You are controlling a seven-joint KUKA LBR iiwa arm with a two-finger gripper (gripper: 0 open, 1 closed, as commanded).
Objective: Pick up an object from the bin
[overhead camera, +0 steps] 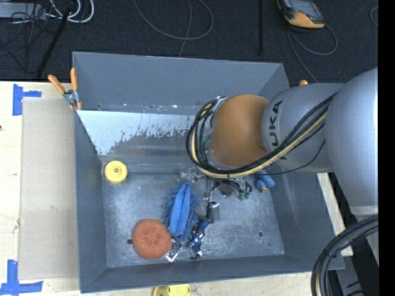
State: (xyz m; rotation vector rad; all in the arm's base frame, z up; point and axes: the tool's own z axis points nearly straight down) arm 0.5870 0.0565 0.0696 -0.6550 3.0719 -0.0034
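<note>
Blue, seemingly a brush (179,208), lies just beside the claw (208,214); open or closed, I cannot tell.

Pale glare streaks the back wall of the bin (148,125); the floor (185,17) beyond is dark.

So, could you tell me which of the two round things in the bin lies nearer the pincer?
The rust-orange disc by the bin's lower wall, lower left of the pincer; the smaller yellow ring lies farther off at the left.
</note>
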